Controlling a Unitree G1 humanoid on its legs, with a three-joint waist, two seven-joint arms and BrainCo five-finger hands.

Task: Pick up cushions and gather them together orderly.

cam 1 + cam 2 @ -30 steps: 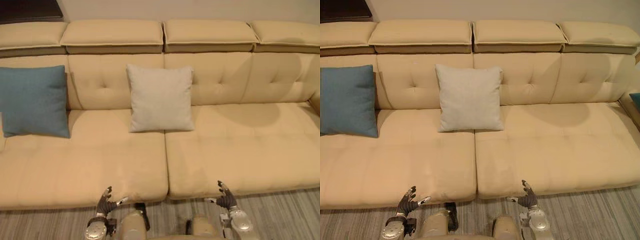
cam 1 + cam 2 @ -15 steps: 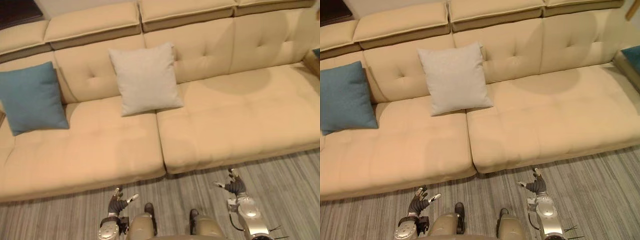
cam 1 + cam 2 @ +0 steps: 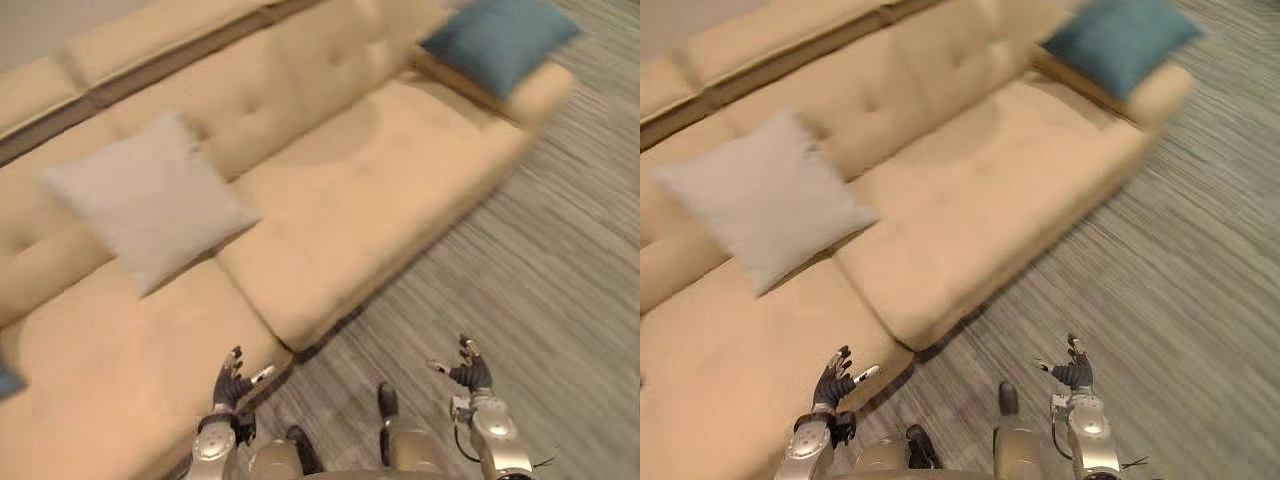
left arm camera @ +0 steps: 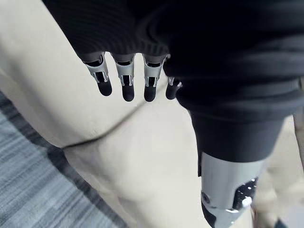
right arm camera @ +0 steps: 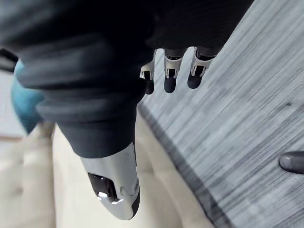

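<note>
A pale grey cushion leans against the backrest of the beige sofa. At the sofa's far right end a blue cushion lies on the armrest; a sliver of it also shows as the blue cushion in the right wrist view. My left hand hovers low over the sofa's front edge, fingers relaxed and holding nothing. My right hand hangs over the striped floor, fingers relaxed and empty. Both hands are well short of the cushions.
Grey striped carpet spreads in front of and to the right of the sofa. The sofa's seat front edge runs diagonally between my hands.
The camera has swung to the right: the sofa now runs diagonally, the left blue cushion has slid almost out of sight, and a blue cushion at the right end has come into sight. Both hands stay low and empty.
</note>
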